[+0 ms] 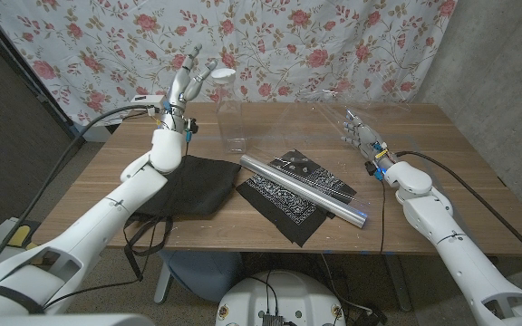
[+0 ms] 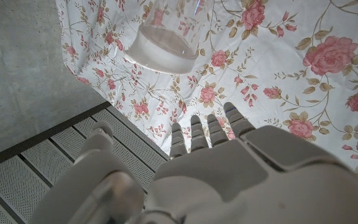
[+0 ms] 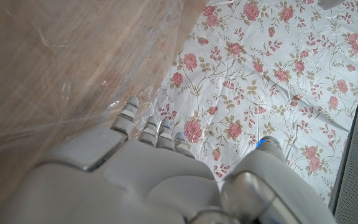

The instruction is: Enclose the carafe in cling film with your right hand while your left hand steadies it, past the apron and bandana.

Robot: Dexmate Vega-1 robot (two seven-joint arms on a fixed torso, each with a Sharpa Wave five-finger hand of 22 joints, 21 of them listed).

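Just beside the open, empty left hand, the carafe, film at right hand.

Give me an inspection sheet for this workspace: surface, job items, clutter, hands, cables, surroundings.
Surface: brown wooden table, no spills seen.
Job's things: clear glass carafe with white lid upright at the far side; silver cling film roll lying on the bandana; clear film sheet pulled up from it.
Clutter: black apron left of centre; black paisley bandana at centre.
Hands: left hand raised beside the carafe lid, contact unclear; right hand raised at the film's edge, grip unclear.
Cables: black cable along right arm.
Surroundings: floral curtain behind.
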